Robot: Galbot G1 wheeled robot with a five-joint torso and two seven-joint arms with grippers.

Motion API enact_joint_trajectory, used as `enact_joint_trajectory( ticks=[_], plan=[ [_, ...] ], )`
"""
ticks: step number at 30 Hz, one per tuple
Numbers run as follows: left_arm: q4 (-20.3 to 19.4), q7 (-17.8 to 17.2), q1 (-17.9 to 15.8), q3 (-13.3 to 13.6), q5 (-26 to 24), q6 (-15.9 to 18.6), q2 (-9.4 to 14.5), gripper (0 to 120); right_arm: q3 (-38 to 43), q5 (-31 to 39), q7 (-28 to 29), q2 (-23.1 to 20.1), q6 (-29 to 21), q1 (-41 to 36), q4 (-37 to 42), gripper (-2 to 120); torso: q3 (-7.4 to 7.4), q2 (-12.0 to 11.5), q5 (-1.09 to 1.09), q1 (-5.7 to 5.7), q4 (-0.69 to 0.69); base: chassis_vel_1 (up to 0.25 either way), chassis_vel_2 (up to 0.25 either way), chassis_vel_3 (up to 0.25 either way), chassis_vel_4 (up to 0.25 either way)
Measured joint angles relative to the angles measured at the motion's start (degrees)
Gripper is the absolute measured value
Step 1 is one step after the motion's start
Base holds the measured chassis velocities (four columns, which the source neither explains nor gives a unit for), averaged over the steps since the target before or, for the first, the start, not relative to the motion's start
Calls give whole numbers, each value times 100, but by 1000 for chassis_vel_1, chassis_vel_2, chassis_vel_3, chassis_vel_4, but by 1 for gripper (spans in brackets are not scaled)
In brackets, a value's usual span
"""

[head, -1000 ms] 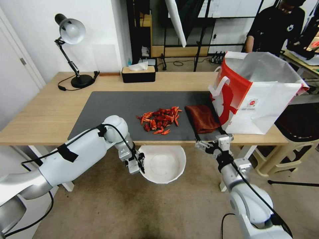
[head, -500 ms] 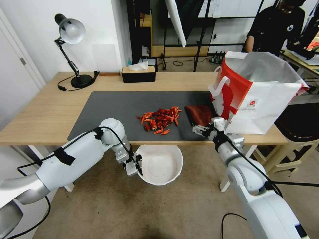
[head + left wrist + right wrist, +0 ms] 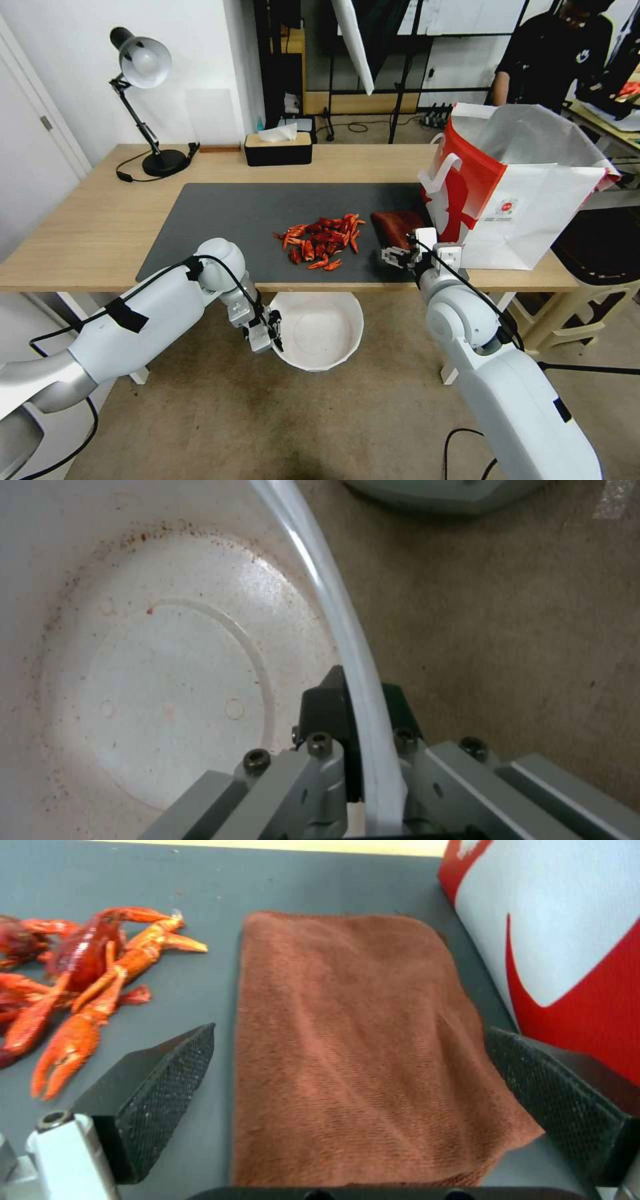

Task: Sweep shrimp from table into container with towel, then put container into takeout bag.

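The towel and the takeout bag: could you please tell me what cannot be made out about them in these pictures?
- Towel, head view: its near part is hidden behind the open right hand.
- Towel, right wrist view: whether the fingers touch it cannot be told.
- Takeout bag, head view: its inside is hidden by its walls.

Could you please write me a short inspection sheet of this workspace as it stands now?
Surface: table with grey mat.
Job's things: shrimp piled on mat; towel flat beside them; bowl held below table edge; takeout bag upright at right.
Clutter: lamp, tissue box.
Grippers: left gripper clamped on bowl rim; right gripper open, jaws straddling towel.
Cables: lamp cord on table.
Surroundings: stool at right.
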Motion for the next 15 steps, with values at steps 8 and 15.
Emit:
enact_joint_trajectory(
  ticks=[8, 15],
  plan=[
    [26, -28, -3, -4, 0, -33, -21, 0, -12, 197, 176, 44, -71, 51, -83, 100, 0, 0, 0, 0, 0, 0, 0, 0, 0],
    [28, -57, 20, -5, 3, -63, -18, 0, -6, 312, 308, 156, -105, 2, -124, 88, 0, 0, 0, 0, 0, 0, 0, 0, 0]
  ],
)
